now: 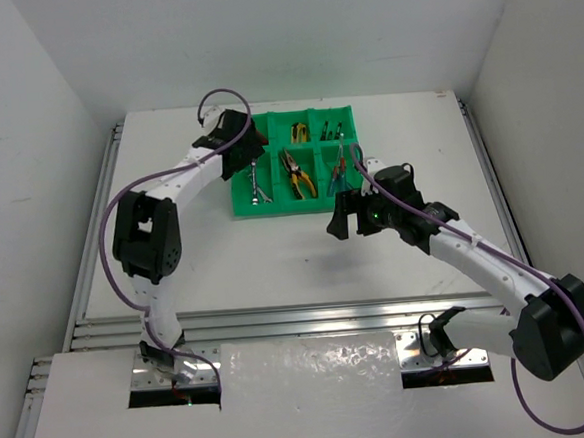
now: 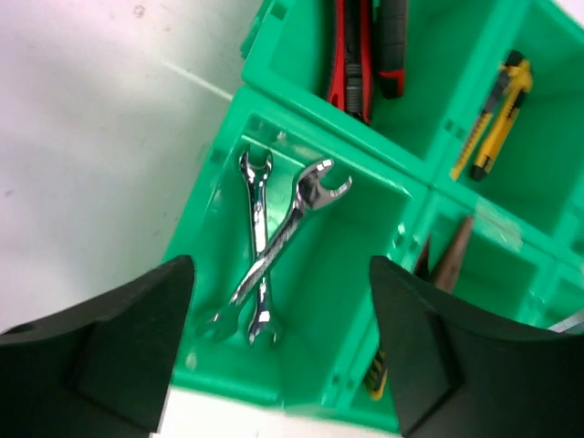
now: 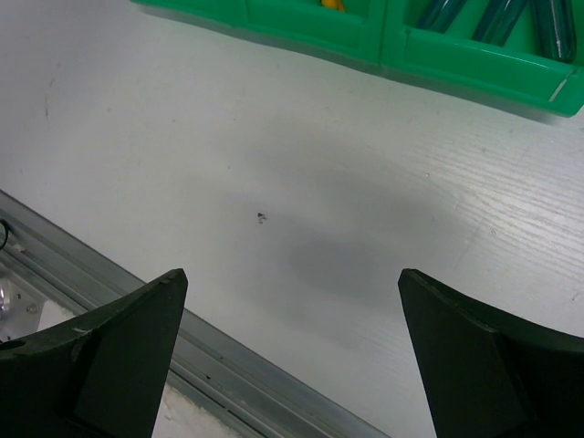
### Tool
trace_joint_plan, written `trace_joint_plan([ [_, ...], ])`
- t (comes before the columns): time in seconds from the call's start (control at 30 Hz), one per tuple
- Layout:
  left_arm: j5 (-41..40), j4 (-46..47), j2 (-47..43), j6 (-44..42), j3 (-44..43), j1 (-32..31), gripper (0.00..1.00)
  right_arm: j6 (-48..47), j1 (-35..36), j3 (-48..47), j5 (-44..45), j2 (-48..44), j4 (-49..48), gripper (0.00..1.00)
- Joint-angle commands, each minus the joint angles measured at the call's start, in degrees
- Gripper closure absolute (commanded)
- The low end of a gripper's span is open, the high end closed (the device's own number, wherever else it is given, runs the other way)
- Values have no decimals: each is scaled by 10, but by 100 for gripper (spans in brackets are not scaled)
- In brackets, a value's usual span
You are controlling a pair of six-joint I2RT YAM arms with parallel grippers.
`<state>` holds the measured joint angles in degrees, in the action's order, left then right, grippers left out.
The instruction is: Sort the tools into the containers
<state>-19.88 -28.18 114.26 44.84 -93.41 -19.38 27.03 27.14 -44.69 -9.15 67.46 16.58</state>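
The left tool (image 2: 278, 306) hangs released above two crossed wrenches (image 2: 263, 251) in the tray's (image 2: 306, 109) near-left compartment. The right tool (image 3: 292, 301) gapes over the surface (image 3: 274, 137). The wrenches look stiff, heavy and slick; mid-shank seems the best hold.

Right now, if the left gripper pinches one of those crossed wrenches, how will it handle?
Likely stiff and heavy for its size: the wrenches look like polished metal. The shiny, thin shank may slip in the left gripper. Crossed as they are, lifting one could drag the other.
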Motion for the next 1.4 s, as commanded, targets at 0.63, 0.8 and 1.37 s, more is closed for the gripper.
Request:
trace_joint_plan([
  [0.63, -139, -69, -634, -239, 334, -6, 2, -67, -2, -73, 215, -203, 159, 1],
  [0.8, -141, -6, -758, -295, 435, -6, 0, -113, -2, -70, 293, -243, 219, 1],
  [1.37, -143, 46, -880, -274, 553, -6, 0, -95, -1, 58, 320, -335, 190, 1],
])
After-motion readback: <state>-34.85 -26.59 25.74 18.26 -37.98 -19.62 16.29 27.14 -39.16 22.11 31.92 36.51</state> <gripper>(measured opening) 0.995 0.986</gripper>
